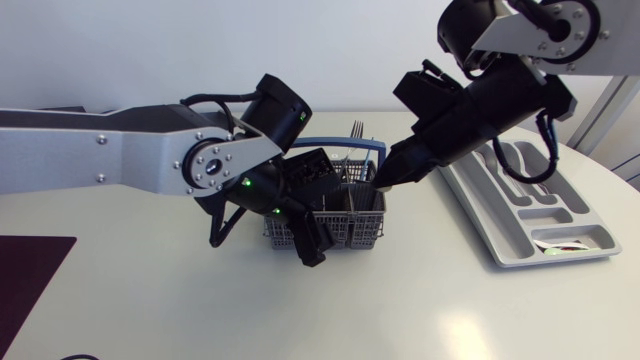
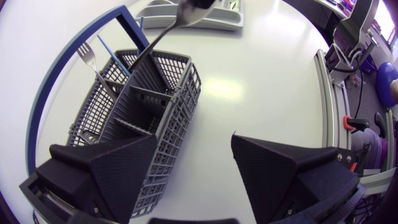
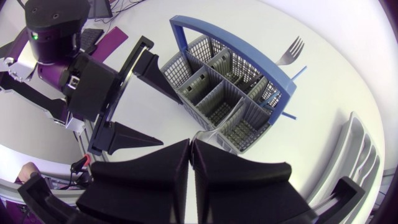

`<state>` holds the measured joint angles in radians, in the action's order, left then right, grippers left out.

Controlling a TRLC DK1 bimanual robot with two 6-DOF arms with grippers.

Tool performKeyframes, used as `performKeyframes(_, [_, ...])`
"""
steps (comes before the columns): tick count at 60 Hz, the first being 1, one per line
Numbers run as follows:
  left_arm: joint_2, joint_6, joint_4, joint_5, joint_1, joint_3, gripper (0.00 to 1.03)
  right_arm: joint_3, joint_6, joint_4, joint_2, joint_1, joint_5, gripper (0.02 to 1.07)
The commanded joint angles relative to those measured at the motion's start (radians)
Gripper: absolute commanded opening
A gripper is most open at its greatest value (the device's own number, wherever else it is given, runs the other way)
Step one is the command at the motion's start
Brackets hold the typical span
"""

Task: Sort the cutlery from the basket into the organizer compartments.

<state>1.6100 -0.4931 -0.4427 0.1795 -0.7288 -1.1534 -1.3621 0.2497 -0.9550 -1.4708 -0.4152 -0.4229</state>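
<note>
The white counter (image 1: 200,310) carries everything. The grey organizer (image 1: 515,235) lies at its right side, well apart from the grey mesh basket (image 1: 340,232) with its blue handle (image 2: 45,96), which sits near the middle between the two arms.

The left gripper (image 2: 194,140) is low at the basket's near corner with its jaws spread wide. One finger overlaps the mesh wall and the other is out over bare counter. I cannot tell whether it touches the basket.

The right gripper (image 3: 189,144) is at the basket's far end, its jaws pressed together. The left wrist view shows them pinching the top of a silver utensil (image 2: 158,38) whose shaft slants down into a compartment.

A fork (image 1: 356,130) stands tines-up at the back of the basket.

The cutlery looks stiff, light and smooth, so it is likely to slip or swing in a pinch at one end. A firm hold on the flat of the handle, just below its end, seems best, followed by a straight lift clear of the mesh.
</note>
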Motion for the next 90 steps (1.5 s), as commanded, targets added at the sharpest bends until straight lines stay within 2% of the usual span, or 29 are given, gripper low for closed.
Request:
performKeyframes(1, [-0.016, 0.013, 0.004, 0.008, -0.009, 0.027, 0.83, -0.02, -0.024, -0.047, 0.029, 0.01, -0.008, 0.08])
performKeyframes(24, [-0.018, 0.013, 0.004, 0.008, -0.014, 0.027, 0.83, -0.015, 0.057, -0.28, 0.109, 0.135, -0.043, 0.08])
performKeyframes(35, [-0.021, 0.014, 0.004, 0.008, -0.026, 0.026, 0.83, 0.04, 0.088, -0.32, 0.136, 0.237, -0.024, 0.08])
performKeyframes(46, [-0.027, 0.014, 0.002, 0.006, -0.031, 0.027, 0.83, 0.055, 0.065, -0.335, 0.139, 0.4, 0.047, 0.08])
performKeyframes(55, [-0.028, 0.014, 0.002, 0.006, -0.032, 0.027, 0.83, 0.09, 0.089, -0.323, 0.148, 0.47, 0.105, 0.08])
performKeyframes(64, [-0.028, 0.016, 0.002, 0.006, -0.034, 0.021, 0.83, 0.143, 0.08, -0.229, 0.145, 0.553, 0.182, 0.08])
performKeyframes(90, [-0.024, 0.016, 0.002, 0.006, -0.034, 0.012, 0.83, 0.21, 0.149, -0.088, 0.033, 0.829, 0.21, 0.07])
